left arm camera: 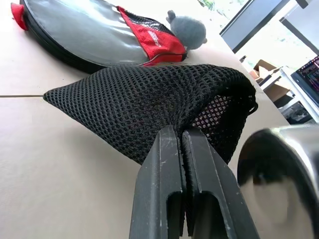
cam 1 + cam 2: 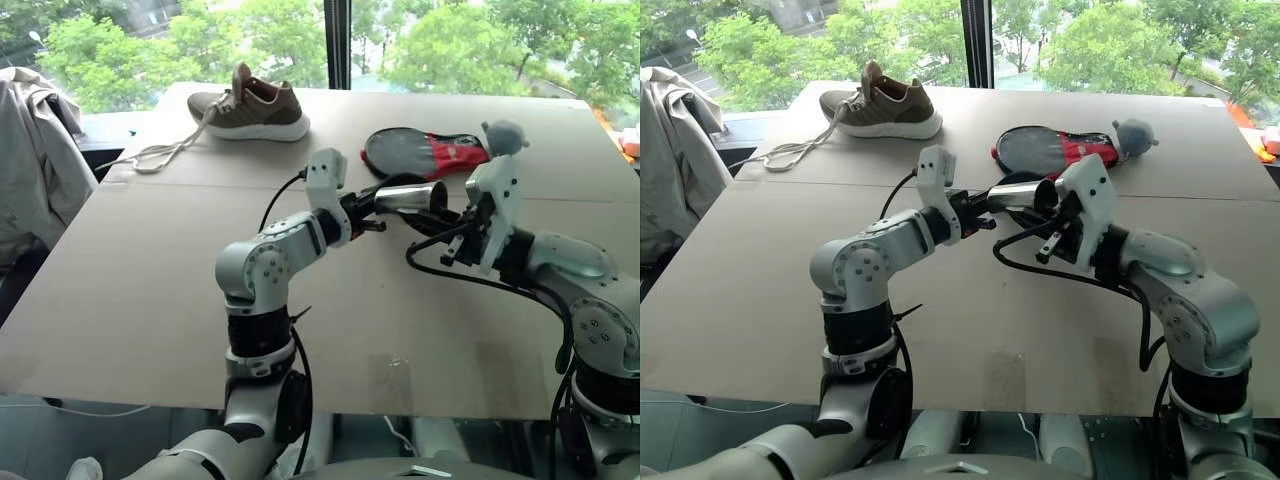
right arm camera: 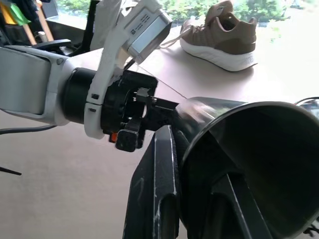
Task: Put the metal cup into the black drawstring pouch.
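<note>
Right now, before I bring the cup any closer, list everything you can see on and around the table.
metal cup: one, shiny silver, lifted above the table, on its side, right end effector clamped on its rim
black drawstring pouch: one, black mesh, pinched by left end effector, beside the cup
paddle case: one, black and red, far right of table
plush toy: one, grey, by the case
shoe: one, brown, white sole, far left of table
jacket: one, light grey, left of table
table: one, beige
left end effector: shut on pouch
right end effector: shut on cup

Shiny metal cup (image 2: 410,198) on its side beside black drawstring pouch (image 1: 149,107) (mesh, bunched).
</note>
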